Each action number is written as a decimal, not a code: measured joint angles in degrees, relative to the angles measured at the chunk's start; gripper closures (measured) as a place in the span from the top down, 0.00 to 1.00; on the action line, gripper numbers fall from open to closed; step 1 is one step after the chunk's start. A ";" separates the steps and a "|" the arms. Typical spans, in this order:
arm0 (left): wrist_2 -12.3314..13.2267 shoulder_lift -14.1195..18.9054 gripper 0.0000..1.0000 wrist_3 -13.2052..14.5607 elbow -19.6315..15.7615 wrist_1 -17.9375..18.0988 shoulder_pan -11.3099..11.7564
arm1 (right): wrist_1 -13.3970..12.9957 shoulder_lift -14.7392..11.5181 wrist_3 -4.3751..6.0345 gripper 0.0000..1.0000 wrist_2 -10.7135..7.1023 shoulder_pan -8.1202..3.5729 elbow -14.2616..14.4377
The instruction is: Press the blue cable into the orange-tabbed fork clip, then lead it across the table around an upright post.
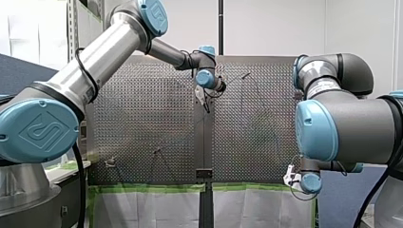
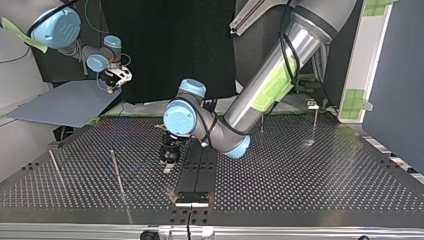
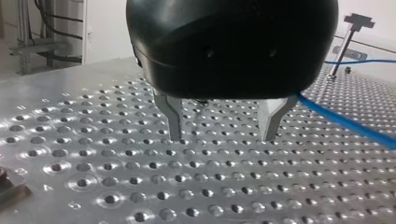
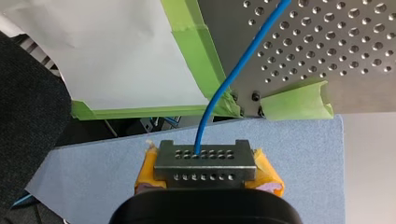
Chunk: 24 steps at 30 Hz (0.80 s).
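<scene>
In the left wrist view my left gripper (image 3: pixel 223 135) hovers just above the perforated table, open, with nothing between its metal fingers (image 3: pixel 173 119). The blue cable (image 3: pixel 348 123) runs past beside one finger, clear of it. In the top view that gripper (image 2: pixel 169 161) hangs over the table's middle. My right gripper (image 4: pixel 205 163), with yellow pads (image 4: pixel 268 175), is shut on a perforated metal block (image 4: pixel 205 154) at the cable's end. From it the blue cable (image 4: pixel 233 74) rises to the table's edge. In the front view this gripper (image 1: pixel 291 178) is off the table's near edge.
Thin upright posts (image 2: pixel 117 172) (image 2: pixel 55 167) stand at the top view's left, and another post (image 2: pixel 314 122) with a small clip on top at its right. Green tape (image 4: pixel 201 51) lines the table's edge. A blue-grey board (image 4: pixel 299 154) lies under my right gripper.
</scene>
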 joint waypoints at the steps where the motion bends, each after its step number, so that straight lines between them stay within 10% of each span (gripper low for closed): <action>1: 0.00 0.00 0.86 0.00 0.00 -0.45 -0.02 | 0.00 0.01 -0.02 0.00 -0.05 -0.02 0.00; 24: -2.01 0.09 0.86 -0.07 0.06 -13.86 0.48 | 0.10 0.02 -0.84 0.00 -0.22 0.19 -0.01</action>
